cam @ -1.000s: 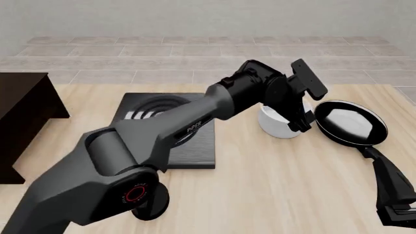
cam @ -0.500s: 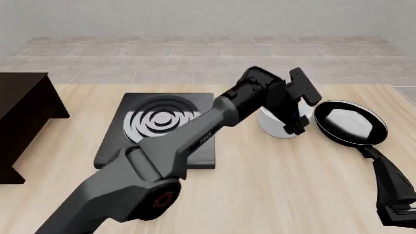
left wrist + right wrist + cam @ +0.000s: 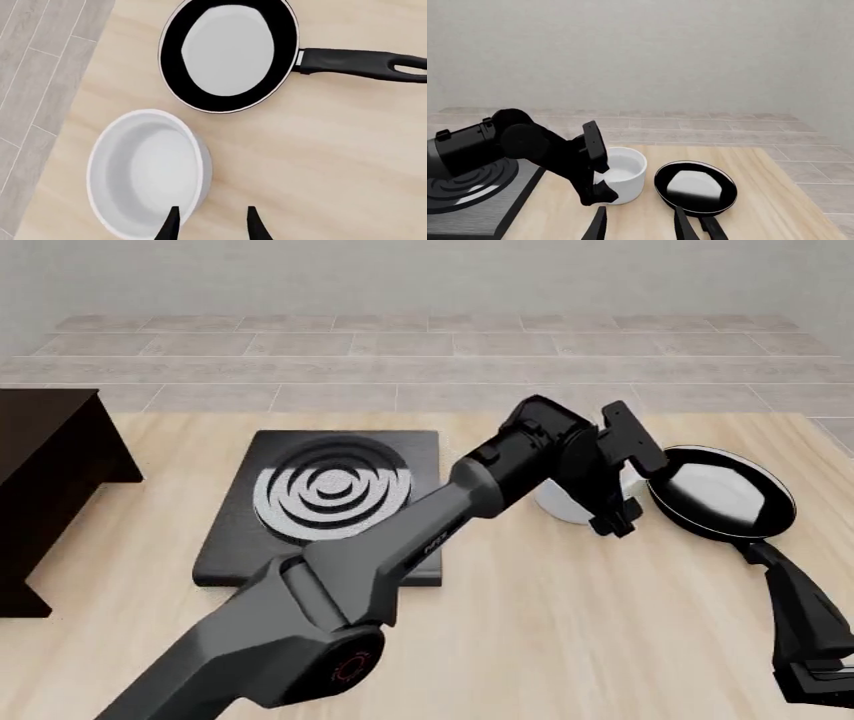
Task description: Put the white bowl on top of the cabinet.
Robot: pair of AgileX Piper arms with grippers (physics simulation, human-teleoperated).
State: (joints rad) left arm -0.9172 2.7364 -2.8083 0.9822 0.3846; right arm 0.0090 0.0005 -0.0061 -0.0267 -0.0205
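Note:
The white bowl [image 3: 150,172] stands upright on the wooden table beside the black frying pan [image 3: 230,52]. My left gripper [image 3: 212,227] is open just above the bowl's edge away from the pan, with one fingertip [image 3: 172,222] over the rim and the other outside the wall. From the front, the left gripper [image 3: 619,522] hides most of the bowl [image 3: 558,505]. The dark cabinet [image 3: 54,455] is at the far left edge, well away from both arms. My right gripper [image 3: 639,227] is open and holds nothing, low on the near side of the pan [image 3: 696,187].
A flat black stove plate [image 3: 327,505] with white rings lies between cabinet and bowl, under the left arm's reach. The pan's handle [image 3: 360,64] points toward the right arm [image 3: 807,635]. A tiled floor runs beyond the table's far edge.
The left arm has swung right and lowered, uncovering the stove rings. Its gripper has come down to the bowl's rim away from the pan. The bowl, the pan and the right arm have not moved.

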